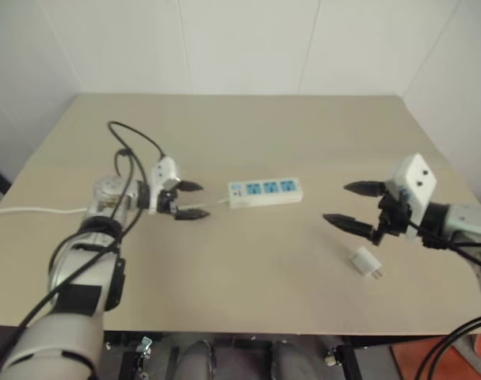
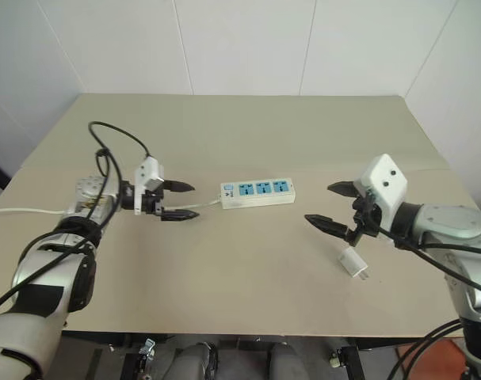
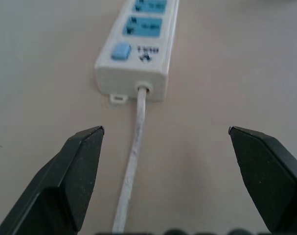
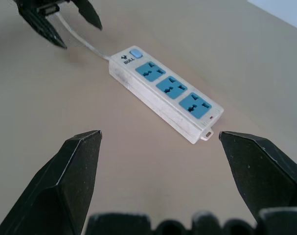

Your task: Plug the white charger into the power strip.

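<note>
The power strip point(image 1: 265, 192) lies flat mid-table, a white bar with three blue sockets; its thin cord runs off to the left. My left gripper point(image 1: 191, 199) hovers open just left of the strip's switch end, straddling the cord point(image 3: 133, 161) with nothing held. The white charger point(image 1: 366, 262) lies on the table at the right, prongs toward the front edge. My right gripper point(image 1: 347, 204) is open and empty, above and just behind the charger, pointing left toward the strip point(image 4: 165, 92).
The beige table point(image 1: 248, 134) meets white walls at its back and right side. The strip's white cord point(image 1: 34, 211) trails off the left table edge. Black cables point(image 1: 125, 146) loop over my left arm.
</note>
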`<act>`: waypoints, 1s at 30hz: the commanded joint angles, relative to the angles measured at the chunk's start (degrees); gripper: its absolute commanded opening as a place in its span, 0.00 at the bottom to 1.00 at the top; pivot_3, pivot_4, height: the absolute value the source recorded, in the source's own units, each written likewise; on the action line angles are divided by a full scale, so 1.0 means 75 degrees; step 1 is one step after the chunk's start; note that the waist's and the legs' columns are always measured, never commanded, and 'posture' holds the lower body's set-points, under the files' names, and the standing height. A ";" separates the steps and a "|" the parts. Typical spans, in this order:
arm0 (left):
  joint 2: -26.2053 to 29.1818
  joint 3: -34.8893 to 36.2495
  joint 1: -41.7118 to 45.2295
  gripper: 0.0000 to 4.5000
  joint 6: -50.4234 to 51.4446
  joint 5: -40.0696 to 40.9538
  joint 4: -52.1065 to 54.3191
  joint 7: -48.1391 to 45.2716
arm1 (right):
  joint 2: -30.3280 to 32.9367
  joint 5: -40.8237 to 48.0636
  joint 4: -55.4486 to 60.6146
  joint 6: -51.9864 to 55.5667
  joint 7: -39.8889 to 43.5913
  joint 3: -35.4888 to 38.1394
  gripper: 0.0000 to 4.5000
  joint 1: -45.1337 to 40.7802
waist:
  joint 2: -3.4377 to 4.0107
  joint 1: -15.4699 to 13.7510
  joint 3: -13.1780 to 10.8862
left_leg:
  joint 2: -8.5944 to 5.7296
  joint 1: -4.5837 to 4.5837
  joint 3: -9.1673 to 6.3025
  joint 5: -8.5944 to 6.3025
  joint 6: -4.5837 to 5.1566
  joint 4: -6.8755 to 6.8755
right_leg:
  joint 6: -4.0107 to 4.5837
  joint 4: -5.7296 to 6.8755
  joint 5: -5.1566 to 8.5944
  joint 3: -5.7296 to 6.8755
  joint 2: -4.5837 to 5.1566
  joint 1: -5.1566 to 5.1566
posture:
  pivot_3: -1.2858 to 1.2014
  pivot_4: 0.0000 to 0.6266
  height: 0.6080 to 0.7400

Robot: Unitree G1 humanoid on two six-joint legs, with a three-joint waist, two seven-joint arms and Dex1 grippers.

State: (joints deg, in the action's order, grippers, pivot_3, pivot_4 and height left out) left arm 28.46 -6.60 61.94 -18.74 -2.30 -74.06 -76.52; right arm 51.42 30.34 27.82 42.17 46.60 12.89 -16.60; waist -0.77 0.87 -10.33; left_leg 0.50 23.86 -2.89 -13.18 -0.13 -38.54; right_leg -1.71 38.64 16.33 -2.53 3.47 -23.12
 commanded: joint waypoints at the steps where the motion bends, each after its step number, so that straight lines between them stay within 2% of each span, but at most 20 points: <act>1: -0.0095 -0.0062 0.0170 0.99 -0.0312 -0.0461 -0.0224 0.0951 | -0.0054 0.0151 0.0574 0.0294 -0.0422 0.0320 1.00 0.0215 | -0.0001 -0.0004 0.0000 | 0.0000 -0.0001 0.0000 0.0000 0.0000 -0.0002 | -0.0001 -0.0004 0.0000 0.0000 -0.0001 0.0000 | 0.52 0.24 1.00; 6: -0.0401 0.0185 0.0152 0.99 0.0131 -0.0461 -0.0383 0.1042 | 0.0051 0.0064 0.1223 0.0558 -0.0706 0.0375 1.00 0.0979 | -0.0004 -0.0045 0.0000 | -0.0003 0.0000 -0.0012 0.0000 0.0000 -0.0027 | -0.0004 0.0007 0.0002 0.0007 -0.0002 0.0006 | 0.52 0.24 1.00; 11: -0.0488 0.0464 0.0285 0.99 0.1024 -0.0439 -0.0463 0.1329 | -0.0028 0.0115 0.1331 0.0687 -0.0975 0.0420 1.00 0.1007 | -0.0006 -0.0021 0.0000 | -0.0010 -0.0008 -0.0013 0.0000 0.0000 -0.0043 | -0.0005 0.0034 0.0003 0.0002 0.0000 0.0009 | 0.52 0.24 1.00; 16: -0.0326 -0.0185 0.0421 0.99 0.1443 -0.1293 -0.0480 0.1216 | -0.0056 0.0086 0.1238 0.0688 -0.1137 0.0239 1.00 0.0908 | -0.0007 0.0001 0.0000 | -0.0009 -0.0035 -0.0018 0.0002 0.0002 -0.0046 | -0.0005 0.0053 0.0003 0.0003 -0.0006 0.0024 | 0.52 0.24 1.00; 20: -0.0331 -0.0116 0.0558 0.79 0.1741 -0.1295 -0.0494 0.0995 | -0.0098 0.0007 0.1160 0.0661 -0.1230 -0.0016 1.00 0.0790 | -0.0007 0.0071 0.0001 | -0.0008 -0.0090 -0.0016 0.0001 0.0002 -0.0037 | -0.0007 0.0041 0.0005 0.0001 -0.0006 0.0079 | 0.52 0.24 1.00; 30: -0.0239 -0.0101 0.0454 0.10 0.1125 -0.1431 -0.0419 0.1058 | -0.0129 -0.0234 0.0929 0.0444 -0.1305 -0.0379 1.00 0.0614 | -0.0008 0.0057 0.0001 | -0.0007 -0.0092 -0.0019 0.0001 0.0002 -0.0038 | -0.0008 0.0038 0.0006 0.0003 -0.0006 0.0086 | 0.52 0.24 1.00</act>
State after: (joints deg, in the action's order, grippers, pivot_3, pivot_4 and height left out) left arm 25.55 -6.98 65.81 -9.69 -11.91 -77.18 -68.99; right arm 50.60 29.31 34.16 47.03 37.11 9.69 -10.95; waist -0.83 1.30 -10.32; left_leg 0.45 23.17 -3.02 -13.17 -0.11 -38.83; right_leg -1.77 38.93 16.38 -2.51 3.43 -22.48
